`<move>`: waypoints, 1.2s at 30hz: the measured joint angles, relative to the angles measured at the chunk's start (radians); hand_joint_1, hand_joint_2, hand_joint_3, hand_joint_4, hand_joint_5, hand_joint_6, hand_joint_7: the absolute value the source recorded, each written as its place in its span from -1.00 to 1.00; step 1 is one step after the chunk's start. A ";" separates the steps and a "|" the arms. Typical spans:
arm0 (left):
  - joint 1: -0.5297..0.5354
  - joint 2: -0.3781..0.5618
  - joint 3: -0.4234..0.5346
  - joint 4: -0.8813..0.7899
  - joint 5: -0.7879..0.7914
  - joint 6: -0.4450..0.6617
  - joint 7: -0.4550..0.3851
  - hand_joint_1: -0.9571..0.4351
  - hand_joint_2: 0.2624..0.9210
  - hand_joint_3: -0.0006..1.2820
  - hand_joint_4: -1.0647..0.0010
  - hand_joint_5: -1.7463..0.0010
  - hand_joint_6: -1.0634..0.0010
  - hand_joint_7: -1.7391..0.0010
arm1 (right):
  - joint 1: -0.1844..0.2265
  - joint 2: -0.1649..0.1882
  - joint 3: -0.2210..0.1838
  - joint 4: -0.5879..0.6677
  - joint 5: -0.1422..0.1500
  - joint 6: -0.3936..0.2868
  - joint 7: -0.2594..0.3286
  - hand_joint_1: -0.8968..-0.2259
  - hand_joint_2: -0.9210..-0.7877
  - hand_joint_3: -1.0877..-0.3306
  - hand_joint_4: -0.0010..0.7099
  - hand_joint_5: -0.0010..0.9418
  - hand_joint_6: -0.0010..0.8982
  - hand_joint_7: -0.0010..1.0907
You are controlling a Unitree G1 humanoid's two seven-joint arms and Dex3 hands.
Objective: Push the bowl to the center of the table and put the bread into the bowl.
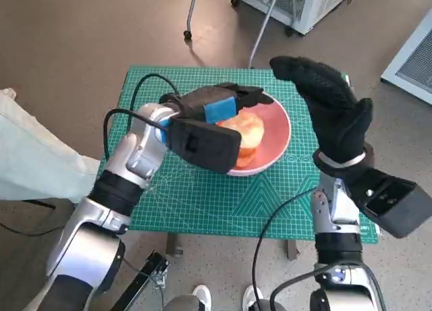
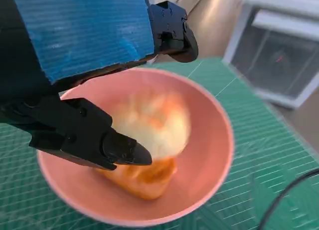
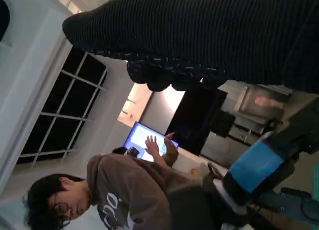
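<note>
- Bread (image 2: 149,140) lying inside the pink bowl (image 2: 219,155), leaning on the near-left wall, blurred in the left wrist view; not plainly clear whether touched or already released.
- Bowl sitting about mid-surface, a little toward the far side, on the green cutting mat (image 1: 202,203).
- Left hand (image 1: 216,112) poised over the bowl, fingers apart on either side of the bread, one dark fingertip (image 2: 124,150) right at the loaf; looks spread wide and gripping nothing, judging from the wrist view.
- Could drag the bread back out if lifted while a finger catches the crust.
- Could tip or shove the bowl off centre if the fingers clip the rim on the way up.
- Right hand (image 1: 331,108) raised over the right side of the surface, fingers spread, holding nothing; could knock the rim if dropped carelessly.
- Person in a brown hooded top (image 3: 139,190) visible in the right wrist view.
</note>
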 measured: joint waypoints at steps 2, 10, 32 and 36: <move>0.014 0.001 0.031 -0.003 -0.034 -0.022 0.014 0.19 0.68 -0.83 0.50 0.94 0.32 0.43 | -0.001 0.000 -0.003 0.001 -0.002 -0.007 -0.003 -0.43 -1.00 -0.16 -0.17 -0.87 -0.98 0.67; 0.093 -0.006 0.217 -0.026 -0.237 -0.140 0.102 -0.05 0.88 -0.97 0.01 0.94 0.10 0.51 | -0.005 0.001 -0.013 0.007 -0.011 -0.024 -0.032 -0.40 -1.00 -0.17 -0.17 -0.87 -0.96 0.65; 0.391 -0.181 0.432 -0.417 -0.528 -0.185 0.330 -0.11 1.00 -0.68 0.22 1.00 0.55 0.37 | -0.069 0.010 0.002 -0.010 -0.129 -0.019 -0.220 -0.31 -1.00 -0.20 -0.24 -0.91 -0.96 0.53; 0.399 -0.183 0.433 -0.441 -0.529 -0.188 0.334 -0.13 1.00 -0.67 0.25 1.00 0.57 0.37 | -0.083 0.007 0.004 -0.007 -0.127 -0.010 -0.220 -0.31 -1.00 -0.20 -0.24 -0.91 -0.95 0.51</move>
